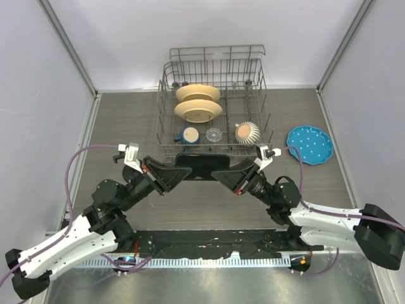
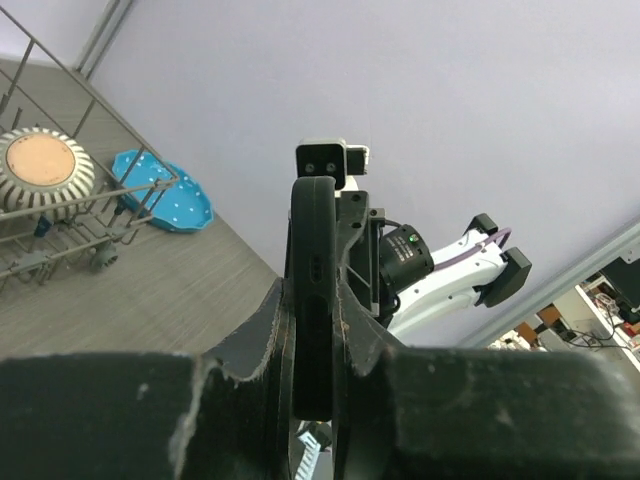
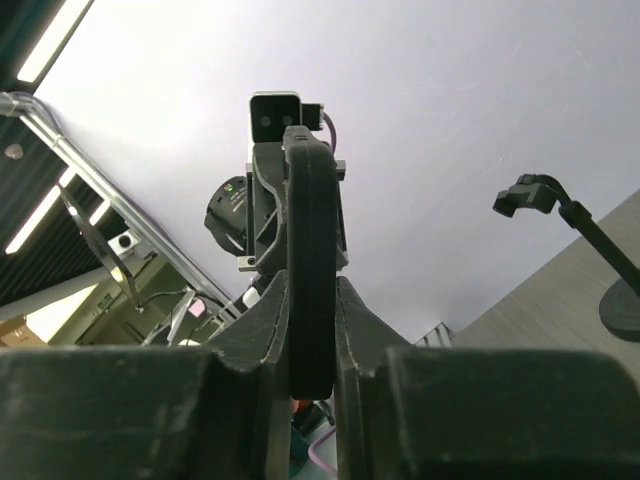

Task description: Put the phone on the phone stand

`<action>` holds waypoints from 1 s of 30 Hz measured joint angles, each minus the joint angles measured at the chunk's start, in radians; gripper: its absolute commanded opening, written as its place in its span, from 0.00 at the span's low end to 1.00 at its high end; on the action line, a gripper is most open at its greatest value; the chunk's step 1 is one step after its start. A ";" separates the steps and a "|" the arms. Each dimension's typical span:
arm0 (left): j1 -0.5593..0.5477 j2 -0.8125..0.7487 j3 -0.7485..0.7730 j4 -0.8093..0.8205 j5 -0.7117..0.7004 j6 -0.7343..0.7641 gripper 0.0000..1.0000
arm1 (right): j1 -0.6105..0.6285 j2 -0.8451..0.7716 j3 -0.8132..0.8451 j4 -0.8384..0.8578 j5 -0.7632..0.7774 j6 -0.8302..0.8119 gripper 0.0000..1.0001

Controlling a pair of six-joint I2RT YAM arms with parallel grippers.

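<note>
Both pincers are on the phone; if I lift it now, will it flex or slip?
Likely stiff: the phone spans straight between the left pincer and right pincer. Its thin, smooth edge may slip, since each grips only an end.

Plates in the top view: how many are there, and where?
3. The rear cream plate and the front cream plate stand on edge in the dish rack; the blue dotted plate lies on the table right of it. The rack could hide more.
</note>
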 measured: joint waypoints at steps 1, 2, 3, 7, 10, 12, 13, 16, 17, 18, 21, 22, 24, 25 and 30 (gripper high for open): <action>-0.001 0.000 0.000 0.008 0.005 -0.004 0.18 | 0.001 0.000 0.002 0.008 -0.003 -0.003 0.01; -0.001 -0.003 0.000 0.009 0.008 -0.008 0.32 | 0.002 0.000 0.002 0.017 -0.006 -0.004 0.01; -0.001 -0.003 0.002 0.003 0.008 -0.011 0.48 | 0.002 -0.002 0.002 0.016 -0.005 -0.006 0.01; -0.002 0.003 0.041 -0.146 -0.024 0.019 0.89 | 0.001 -0.028 0.002 -0.069 -0.004 -0.042 0.01; -0.003 0.007 0.118 -0.335 -0.084 0.040 0.92 | -0.014 -0.082 -0.001 -0.182 -0.005 -0.074 0.01; -0.003 0.006 0.172 -0.437 -0.122 0.058 0.93 | -0.033 -0.140 -0.002 -0.274 -0.005 -0.102 0.01; -0.003 0.003 0.205 -0.494 -0.146 0.069 0.92 | -0.043 -0.177 -0.002 -0.327 -0.005 -0.122 0.01; -0.003 -0.013 0.293 -0.645 -0.229 0.096 0.92 | -0.061 -0.268 0.017 -0.499 -0.006 -0.200 0.01; -0.003 -0.018 0.315 -0.681 -0.252 0.102 0.92 | -0.065 -0.290 0.033 -0.567 -0.010 -0.232 0.01; -0.003 -0.022 0.345 -0.723 -0.280 0.113 0.91 | -0.066 -0.304 0.055 -0.637 -0.017 -0.273 0.01; -0.003 -0.012 0.419 -0.810 -0.323 0.149 0.92 | -0.066 -0.305 0.142 -0.843 -0.067 -0.383 0.01; -0.003 0.000 0.438 -0.829 -0.323 0.167 0.93 | -0.066 -0.298 0.175 -0.910 -0.090 -0.419 0.01; -0.003 0.039 0.468 -0.854 -0.293 0.205 0.93 | -0.066 -0.288 0.226 -1.011 -0.146 -0.484 0.01; -0.003 0.065 0.479 -0.863 -0.269 0.227 0.93 | -0.066 -0.288 0.240 -1.041 -0.168 -0.505 0.01; -0.003 0.200 0.483 -0.863 -0.085 0.303 0.93 | -0.066 -0.272 0.277 -1.141 -0.320 -0.580 0.01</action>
